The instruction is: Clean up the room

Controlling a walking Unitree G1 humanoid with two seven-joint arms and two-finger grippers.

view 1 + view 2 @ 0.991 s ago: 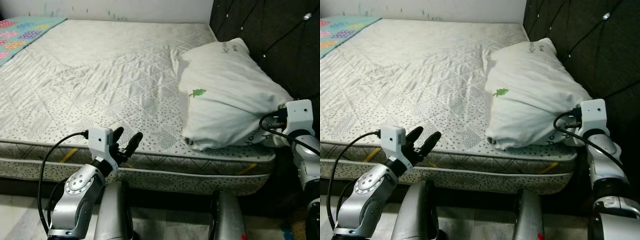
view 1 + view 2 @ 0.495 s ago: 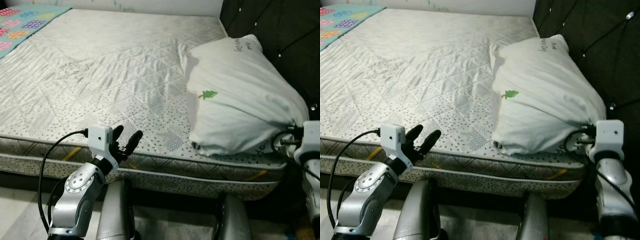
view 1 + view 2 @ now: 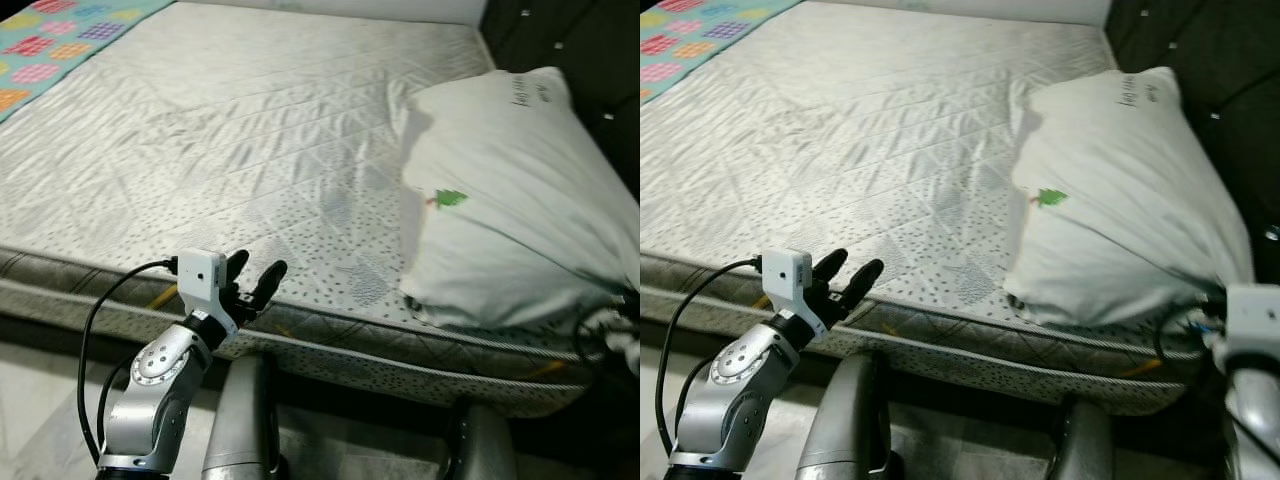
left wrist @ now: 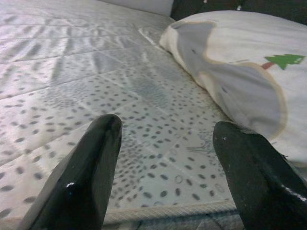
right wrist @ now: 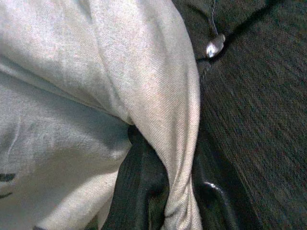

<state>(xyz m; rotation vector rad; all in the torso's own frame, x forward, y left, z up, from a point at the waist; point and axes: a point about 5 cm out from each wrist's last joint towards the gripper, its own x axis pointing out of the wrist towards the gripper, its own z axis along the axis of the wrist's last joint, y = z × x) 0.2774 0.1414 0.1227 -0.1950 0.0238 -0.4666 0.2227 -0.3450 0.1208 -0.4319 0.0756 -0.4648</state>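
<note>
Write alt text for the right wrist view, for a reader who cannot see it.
Close-up of the right gripper pinching a fold of the white pillow, cloth running between its two black fingers. Beside it is the dark tufted headboard with a shiny stud.

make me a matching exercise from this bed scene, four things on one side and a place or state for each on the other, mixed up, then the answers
Things:
1. pillow
2. left pincer
3. right pincer
4. patterned blanket

Places or states:
A. open, in front of the mattress edge
B. shut on a fold of pillow fabric
C. far left corner of the bed
D. lying by the dark headboard

Pairs: 1-D, 2-A, 3-B, 4-C
</note>
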